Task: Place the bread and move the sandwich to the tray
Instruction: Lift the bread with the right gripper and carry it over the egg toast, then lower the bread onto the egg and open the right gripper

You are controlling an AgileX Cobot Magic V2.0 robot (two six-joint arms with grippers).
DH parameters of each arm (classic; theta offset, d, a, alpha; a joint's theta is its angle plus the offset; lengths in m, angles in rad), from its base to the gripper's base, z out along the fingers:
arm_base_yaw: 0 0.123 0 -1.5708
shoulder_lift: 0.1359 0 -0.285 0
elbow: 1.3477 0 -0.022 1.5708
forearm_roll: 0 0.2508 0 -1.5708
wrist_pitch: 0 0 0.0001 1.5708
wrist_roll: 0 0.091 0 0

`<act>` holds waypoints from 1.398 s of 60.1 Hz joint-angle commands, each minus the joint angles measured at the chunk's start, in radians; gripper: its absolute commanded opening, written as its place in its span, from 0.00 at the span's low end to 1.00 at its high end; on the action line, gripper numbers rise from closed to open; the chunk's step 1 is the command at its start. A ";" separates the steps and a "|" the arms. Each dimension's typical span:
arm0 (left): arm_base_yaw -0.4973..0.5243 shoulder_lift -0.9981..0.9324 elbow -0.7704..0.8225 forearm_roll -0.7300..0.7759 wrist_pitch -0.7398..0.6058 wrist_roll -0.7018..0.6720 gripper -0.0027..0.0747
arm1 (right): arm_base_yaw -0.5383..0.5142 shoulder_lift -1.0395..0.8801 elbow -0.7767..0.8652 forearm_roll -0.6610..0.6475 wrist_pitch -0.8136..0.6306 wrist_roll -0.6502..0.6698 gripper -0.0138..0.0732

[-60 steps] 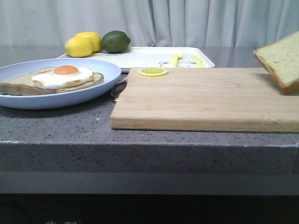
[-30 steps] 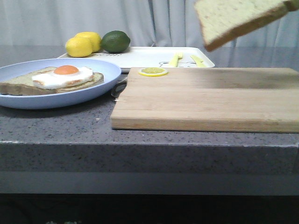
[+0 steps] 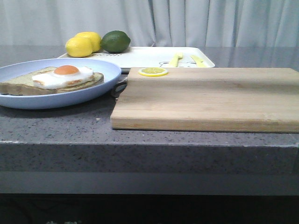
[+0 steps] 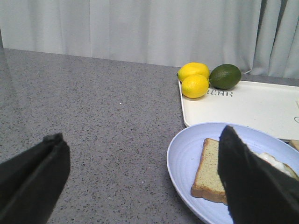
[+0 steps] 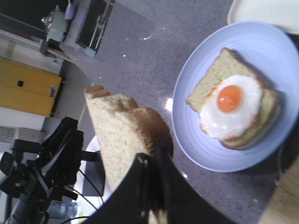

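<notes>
Pinching the bread (image 5: 122, 140) by one edge, the right gripper (image 5: 152, 186) has its dark fingers pressed against the slice, which stands nearly on end in the right wrist view, with the pale face showing and the brown crust along the gripped side. From that view the gripper is up over the counter beside the sandwich (image 5: 233, 112) (the egg-topped toast on the pale blue plate), and the bread touches nothing but the fingers. Neither the bread nor the right arm appears in the front view.

The left gripper (image 4: 145, 186) is low over the grey counter (image 4: 93, 116), its two dark fingers spread wide apart with nothing between them. One finger covers part of the toast on the plate (image 4: 187, 154), so the egg shows only as a white sliver behind it.

In the front view the sandwich (image 3: 58, 78) sits at the left of the counter, just beside the wooden cutting board (image 3: 205, 98), whose far edge carries a lemon slice (image 3: 153, 72). Behind them lies the white tray (image 3: 145, 57), its near rim partly hidden by plate and board; two lemons (image 3: 83, 45) and a lime (image 3: 115, 41) rest at its left end, yellow utensils (image 3: 184, 59) nearer its right. The tray's printed drawing shows in part beside the utensils.
</notes>
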 commanded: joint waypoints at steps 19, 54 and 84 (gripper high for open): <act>-0.006 0.011 -0.034 -0.001 -0.083 -0.006 0.85 | 0.205 0.184 -0.022 0.275 -0.374 -0.015 0.06; -0.006 0.011 -0.034 -0.001 -0.083 -0.006 0.85 | 0.223 0.233 0.082 0.292 -0.460 -0.015 0.17; -0.006 0.011 -0.034 -0.001 -0.083 -0.006 0.85 | 0.201 0.230 0.082 0.286 -0.367 -0.016 0.59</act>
